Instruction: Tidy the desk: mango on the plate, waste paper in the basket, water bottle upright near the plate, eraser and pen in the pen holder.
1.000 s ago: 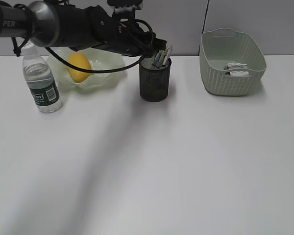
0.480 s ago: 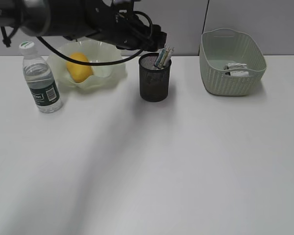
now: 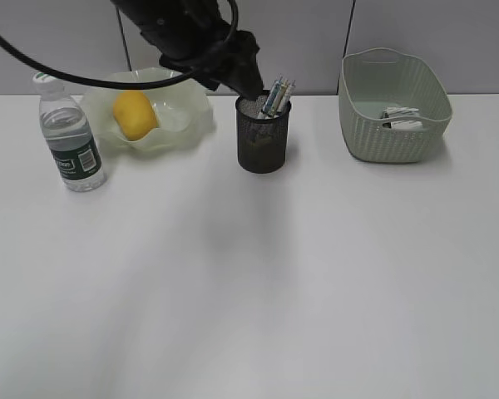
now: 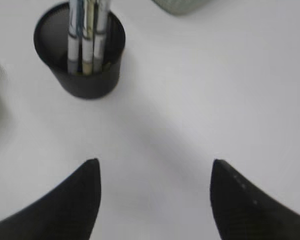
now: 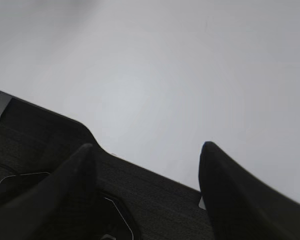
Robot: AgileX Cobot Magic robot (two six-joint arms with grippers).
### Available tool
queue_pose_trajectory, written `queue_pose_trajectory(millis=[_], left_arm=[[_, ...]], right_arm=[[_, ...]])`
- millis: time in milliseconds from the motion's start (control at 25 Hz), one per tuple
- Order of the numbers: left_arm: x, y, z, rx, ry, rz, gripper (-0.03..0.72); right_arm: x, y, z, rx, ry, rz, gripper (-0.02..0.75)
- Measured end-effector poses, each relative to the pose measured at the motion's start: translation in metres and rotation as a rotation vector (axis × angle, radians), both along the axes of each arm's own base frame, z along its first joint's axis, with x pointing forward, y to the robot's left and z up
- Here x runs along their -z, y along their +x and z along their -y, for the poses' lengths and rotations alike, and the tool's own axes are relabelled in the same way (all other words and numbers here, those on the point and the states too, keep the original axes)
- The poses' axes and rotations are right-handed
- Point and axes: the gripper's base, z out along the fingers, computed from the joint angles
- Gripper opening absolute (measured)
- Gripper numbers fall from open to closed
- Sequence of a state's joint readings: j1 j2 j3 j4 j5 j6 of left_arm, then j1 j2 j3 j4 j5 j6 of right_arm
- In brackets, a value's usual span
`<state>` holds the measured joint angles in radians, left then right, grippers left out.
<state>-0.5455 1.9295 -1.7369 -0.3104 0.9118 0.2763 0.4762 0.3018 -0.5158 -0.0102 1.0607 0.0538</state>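
Left gripper (image 4: 152, 172) agape above pen holder (image 4: 80, 55)

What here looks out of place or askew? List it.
Nothing stands out. The mango sits in the plate, the bottle stands upright beside it, the pens lean in the holder, and white bits lie in the basket. No spill or damage shows on the desk.
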Motion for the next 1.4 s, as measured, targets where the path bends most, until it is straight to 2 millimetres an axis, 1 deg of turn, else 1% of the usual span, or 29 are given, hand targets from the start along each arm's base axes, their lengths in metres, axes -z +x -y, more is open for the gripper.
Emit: queue_pose_trajectory(millis=[120, 200, 400, 480, 560, 640, 720, 880, 920, 1120, 1280, 1320, 1400], left_arm=[[-0.008, -0.018, -0.012, 0.05, 0.104, -0.096, 0.496], [-0.009, -0.024, -0.019, 0.05, 0.168, -0.143, 0.485], [-0.01, -0.024, -0.034, -0.057, 0.278, -0.14, 0.479], [-0.011, -0.03, -0.041, -0.076, 0.296, -0.142, 0.478], [-0.011, -0.042, -0.048, -0.083, 0.303, -0.159, 0.477], [-0.015, -0.059, -0.058, -0.085, 0.304, -0.167, 0.477], [-0.014, -0.079, -0.07, -0.085, 0.316, -0.187, 0.477], [-0.018, -0.127, -0.098, -0.088, 0.311, -0.187, 0.477], [-0.023, -0.138, -0.105, -0.093, 0.294, -0.162, 0.477], [-0.031, -0.197, -0.14, -0.114, 0.214, -0.053, 0.477], [-0.029, -0.241, -0.167, -0.132, 0.15, 0.031, 0.477], [-0.031, -0.256, -0.176, -0.138, 0.118, 0.074, 0.477], [-0.03, -0.278, -0.189, -0.151, 0.07, 0.131, 0.477]], right_arm=[[0.0, 0.0, 0.0, 0.0, 0.0, 0.0, 0.508], [0.0, 0.0, 0.0, 0.0, 0.0, 0.0, 0.508], [0.0, 0.0, 0.0, 0.0, 0.0, 0.0, 0.508], [0.0, 0.0, 0.0, 0.0, 0.0, -0.001, 0.508], [0.0, 0.0, 0.0, 0.0, 0.0, -0.001, 0.508], [0.0, 0.0, 0.0, 0.0, 0.0, -0.001, 0.508], [0.0, 0.0, 0.0, 0.0, 0.0, -0.001, 0.508], [0.0, 0.0, 0.0, 0.0, 0.0, -0.001, 0.508], [0.0, 0.0, 0.0, 0.0, 0.0, -0.001, 0.508], [0.001, 0.0, 0.0, 0.0, -0.001, -0.003, 0.508], [0.002, 0.0, 0.0, 0.0, -0.002, -0.004, 0.508], [0.002, 0.001, 0.0, 0.0, -0.002, -0.004, 0.508], [0.003, 0.001, 0.0, 0.0, -0.002, -0.004, 0.508]])
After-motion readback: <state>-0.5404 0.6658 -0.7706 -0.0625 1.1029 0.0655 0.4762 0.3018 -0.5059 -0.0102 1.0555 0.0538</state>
